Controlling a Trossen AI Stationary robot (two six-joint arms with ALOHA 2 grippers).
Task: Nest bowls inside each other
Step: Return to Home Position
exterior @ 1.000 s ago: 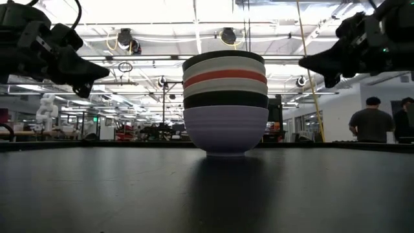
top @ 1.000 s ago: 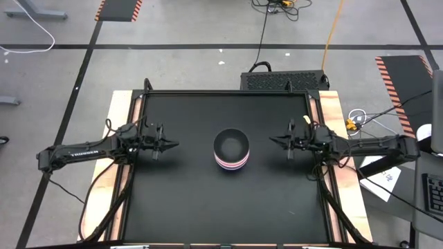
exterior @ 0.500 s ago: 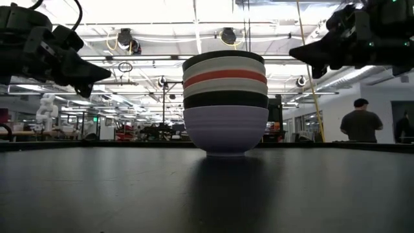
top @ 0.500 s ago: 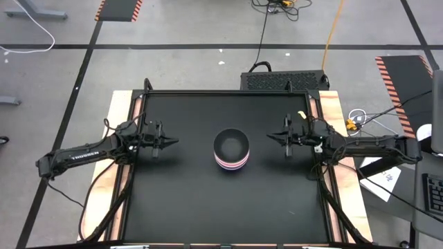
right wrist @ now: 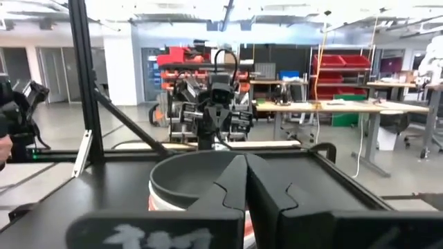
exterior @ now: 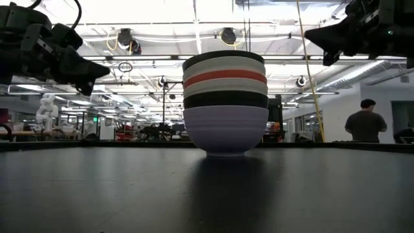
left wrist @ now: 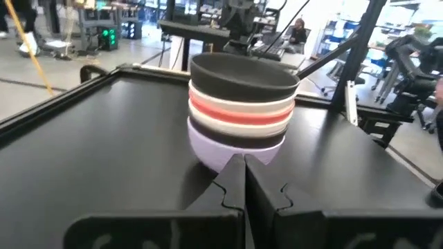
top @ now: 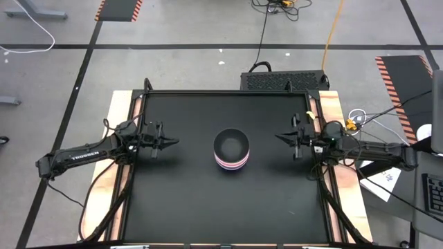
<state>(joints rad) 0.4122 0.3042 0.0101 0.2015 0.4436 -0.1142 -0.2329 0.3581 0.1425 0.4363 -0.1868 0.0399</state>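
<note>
The bowls stand nested in one stack at the table's middle, its lavender bottom bowl resting on the black tabletop. Above it come a black, a white, a red and a white bowl, with a black bowl on top. My left gripper is shut and empty, left of the stack and above the table; it also shows in the low view. My right gripper is shut and empty, right of the stack and above the table; it also shows in the low view.
The black tabletop has a raised frame along its edges. A black box stands behind the far edge. People stand in the room beyond the table.
My right gripper has risen and drawn back a little toward the table's right edge, away from the stack, still shut. The stack and my left gripper have kept still.
</note>
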